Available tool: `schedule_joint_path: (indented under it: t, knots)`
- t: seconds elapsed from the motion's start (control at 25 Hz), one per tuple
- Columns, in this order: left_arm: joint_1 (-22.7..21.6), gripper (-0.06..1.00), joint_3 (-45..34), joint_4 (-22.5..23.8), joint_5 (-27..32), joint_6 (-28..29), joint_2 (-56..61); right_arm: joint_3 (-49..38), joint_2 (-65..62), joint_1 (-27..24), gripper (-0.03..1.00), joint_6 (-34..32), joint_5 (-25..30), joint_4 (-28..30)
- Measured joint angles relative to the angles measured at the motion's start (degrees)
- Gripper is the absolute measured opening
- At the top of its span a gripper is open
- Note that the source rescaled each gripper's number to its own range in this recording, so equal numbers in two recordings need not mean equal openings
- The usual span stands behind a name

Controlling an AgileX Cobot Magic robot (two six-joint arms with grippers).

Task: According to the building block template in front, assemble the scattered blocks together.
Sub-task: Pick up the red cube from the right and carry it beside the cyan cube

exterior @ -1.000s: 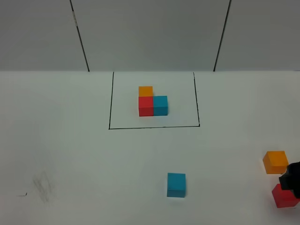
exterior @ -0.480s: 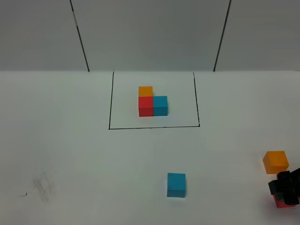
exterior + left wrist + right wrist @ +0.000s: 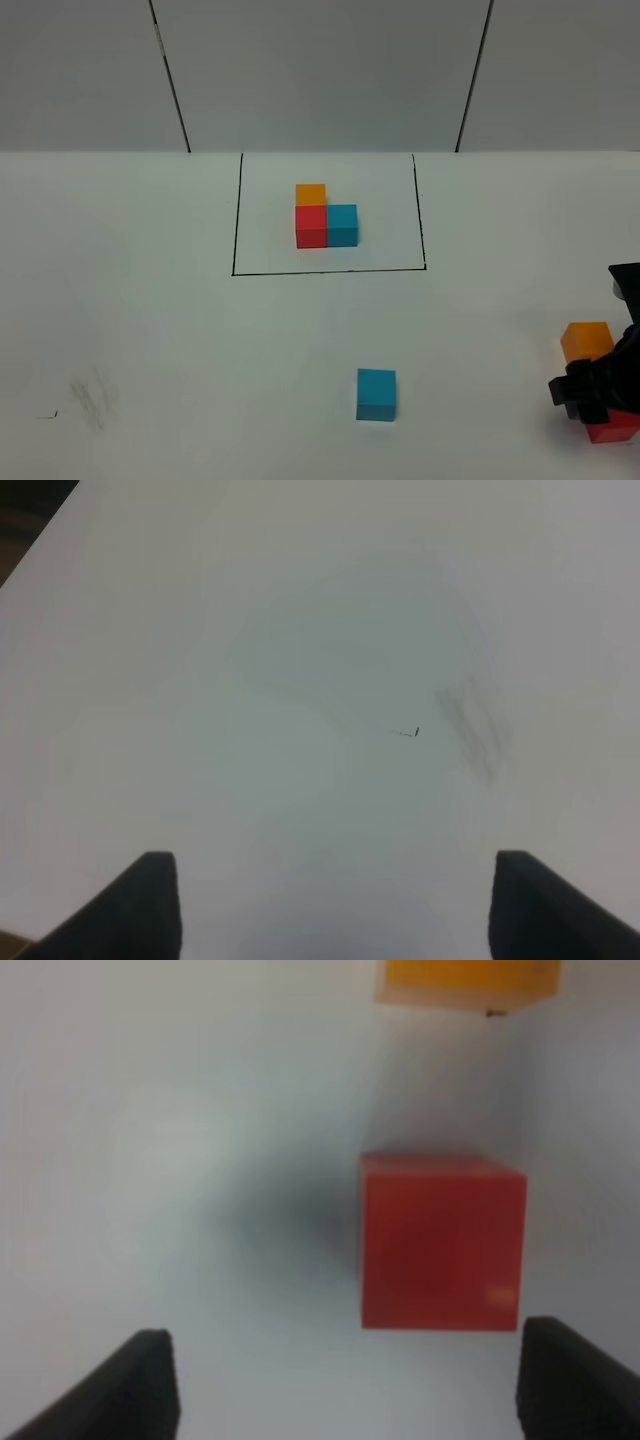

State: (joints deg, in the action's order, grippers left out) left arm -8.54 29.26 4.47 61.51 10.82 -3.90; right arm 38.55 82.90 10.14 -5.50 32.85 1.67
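Across the white surface (image 3: 150,330) we are moving our right gripper (image 3: 340,1385), fingers (image 3: 140,1390) spread wide, in over the red block (image 3: 442,1243) at four o'clock from the template (image 3: 326,220), readying a first pick.

My fingers (image 3: 120,1385) spread wide, dark tips over white bench (image 3: 150,1140). Red cube (image 3: 442,1242) on bench just ahead of tips, off-centre, closer to one finger than other, touching neither. Orange cube (image 3: 465,980) farther out beyond red, apart from it, partly cut off at view's edge.
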Motion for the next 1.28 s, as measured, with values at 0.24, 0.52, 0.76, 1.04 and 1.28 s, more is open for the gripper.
schedule_joint_path:
  t: [0.24,0.52,0.76,1.04,1.28]
  knots:
    - [0.00,0.48,0.00,0.00,0.00,0.00,0.00,0.63,3.94,0.00,0.47,-0.02,-1.62,1.69]
    - [0.00,0.48,0.00,0.00,0.00,0.00,0.00,2.04,7.57,-1.03,0.47,-2.17,-1.80,6.31]
    - [0.00,0.48,0.00,0.00,0.00,0.00,0.00,2.90,8.12,-4.22,0.47,-0.98,-1.69,6.66]
    - [0.00,0.48,0.00,0.00,0.00,0.00,0.00,2.90,9.31,-5.39,0.47,2.34,-1.22,2.18]
    - [0.00,0.48,0.00,0.00,0.00,0.00,0.00,2.90,11.92,-5.39,0.47,7.28,-2.50,-3.73]
